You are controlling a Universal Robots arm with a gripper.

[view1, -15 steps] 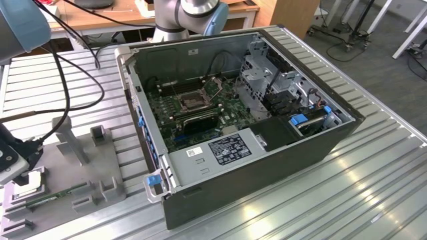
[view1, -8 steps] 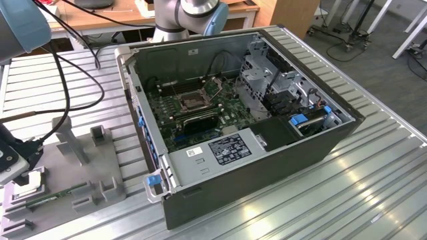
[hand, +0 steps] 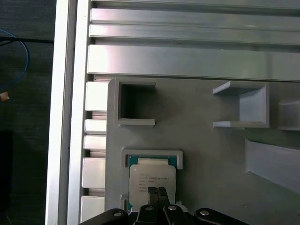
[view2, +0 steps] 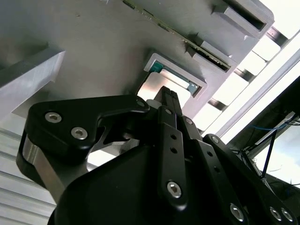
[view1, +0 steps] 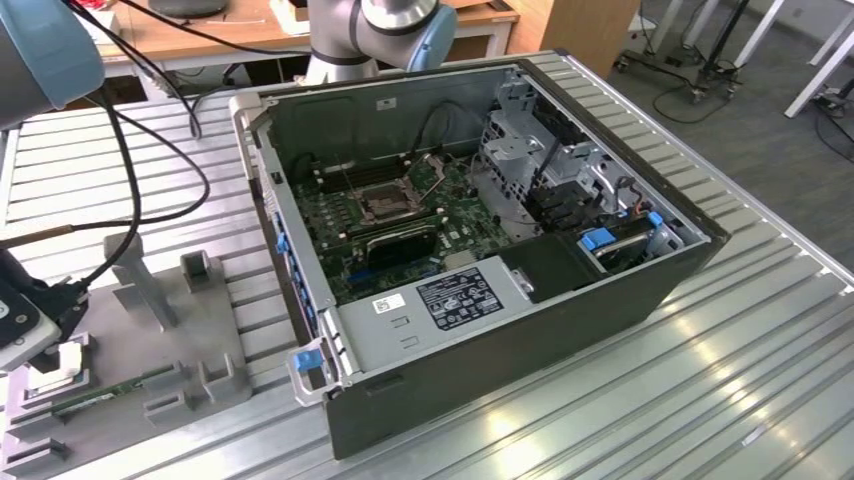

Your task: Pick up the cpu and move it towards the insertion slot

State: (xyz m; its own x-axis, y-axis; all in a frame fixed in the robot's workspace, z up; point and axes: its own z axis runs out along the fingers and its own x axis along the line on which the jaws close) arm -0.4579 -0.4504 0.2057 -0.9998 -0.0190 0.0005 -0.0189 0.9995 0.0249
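Cpu (hand: 152, 176) in grey fixture pocket (hand: 152, 153), closed gripper (hand: 157, 191) over it

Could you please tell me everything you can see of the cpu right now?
The cpu is a flat square chip: pale silvery metal lid with dark print, thin green rim. It lies flat in a raised grey nest on the fixture plate. The gripper, fingertips together, is over its lid; contact cannot be told.
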